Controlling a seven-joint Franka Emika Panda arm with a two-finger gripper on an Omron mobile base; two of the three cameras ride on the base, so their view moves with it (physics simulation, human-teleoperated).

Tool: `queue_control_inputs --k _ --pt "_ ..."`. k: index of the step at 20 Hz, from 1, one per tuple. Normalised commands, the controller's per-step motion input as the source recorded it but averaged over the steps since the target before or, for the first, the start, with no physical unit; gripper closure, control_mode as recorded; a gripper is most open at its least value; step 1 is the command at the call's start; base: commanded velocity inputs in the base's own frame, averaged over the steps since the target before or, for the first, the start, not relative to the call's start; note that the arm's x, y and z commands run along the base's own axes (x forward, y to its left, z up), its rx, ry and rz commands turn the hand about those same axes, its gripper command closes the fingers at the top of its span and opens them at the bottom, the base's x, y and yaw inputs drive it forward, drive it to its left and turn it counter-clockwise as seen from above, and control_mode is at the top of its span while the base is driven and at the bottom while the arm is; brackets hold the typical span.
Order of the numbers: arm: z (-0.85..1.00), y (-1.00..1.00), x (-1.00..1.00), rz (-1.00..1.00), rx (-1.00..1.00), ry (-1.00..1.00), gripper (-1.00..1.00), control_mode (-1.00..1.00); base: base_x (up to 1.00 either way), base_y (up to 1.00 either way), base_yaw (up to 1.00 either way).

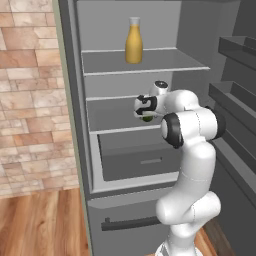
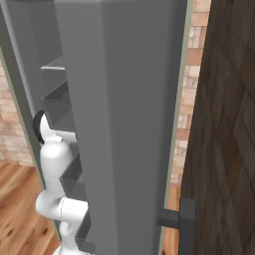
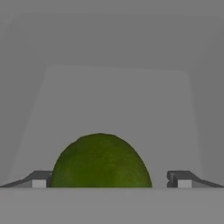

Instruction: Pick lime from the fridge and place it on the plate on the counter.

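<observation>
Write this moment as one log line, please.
stage: reaching lime | place: fridge middle shelf | gripper: open, fingers astride lime | bottle: upper shelf

No legible text, labels, brands, numbers or signs anywhere. Yellow-orange bottle (image 1: pixel 133 43) on upper fridge (image 1: pixel 150 85) shelf: plain, unlabelled. Fridge walls, drawer front and door: unmarked.

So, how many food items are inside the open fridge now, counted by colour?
Dark green: 1, the small round lime, between the tips of the tool.
Yellow-orange: 1, the tall bottle on the upper shelf.
Total: 2.
</observation>
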Motion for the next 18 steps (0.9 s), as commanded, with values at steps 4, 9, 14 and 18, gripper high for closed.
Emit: queue_control_inputs --k 4,9,14,18 --pt "-0.11 0.00 0.00 0.01 0.01 0.00 1.00 -1.00 0.00 0.00 0.00" --pt "-0.06 0.00 0.00 0.00 0.00 0.02 1.00 -1.00 0.00 0.00 0.00" --pt "0.00 0.00 -0.03 0.00 0.00 0.03 1.00 -1.00 0.00 0.00 0.00" --pt "0.03 0.04 -0.52 0.01 0.00 -0.06 1.00 -1.00 0.00 0.00 0.00"
